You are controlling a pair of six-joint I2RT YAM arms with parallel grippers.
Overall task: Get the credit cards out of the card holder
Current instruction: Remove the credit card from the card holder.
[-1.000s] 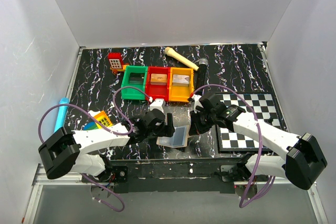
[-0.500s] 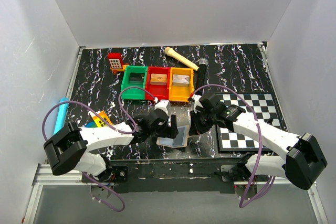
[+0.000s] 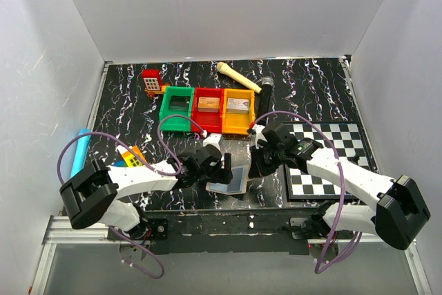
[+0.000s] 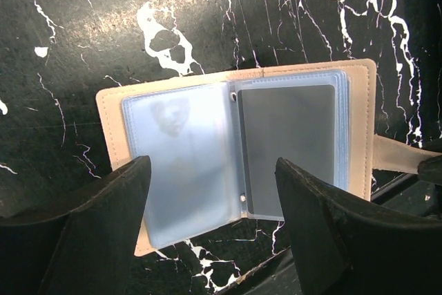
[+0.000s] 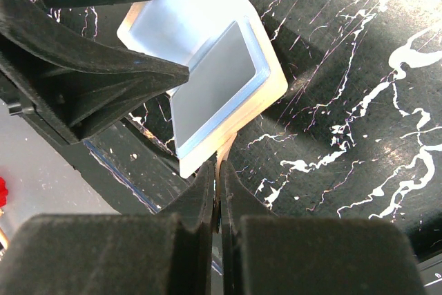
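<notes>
My left jaws are released; my right jaws clench the tab [image 4: 397, 155] of the card holder [image 4: 200, 150].
It lies open on the black marble surface [image 4: 103, 18], under my left jaws.

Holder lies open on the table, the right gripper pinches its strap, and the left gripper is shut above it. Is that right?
Not quite: the left gripper is open, not shut. The left wrist view shows its jaws spread wide over the holder. The rest stands: the holder lies open on the table, and the right gripper pinches its strap.
</notes>
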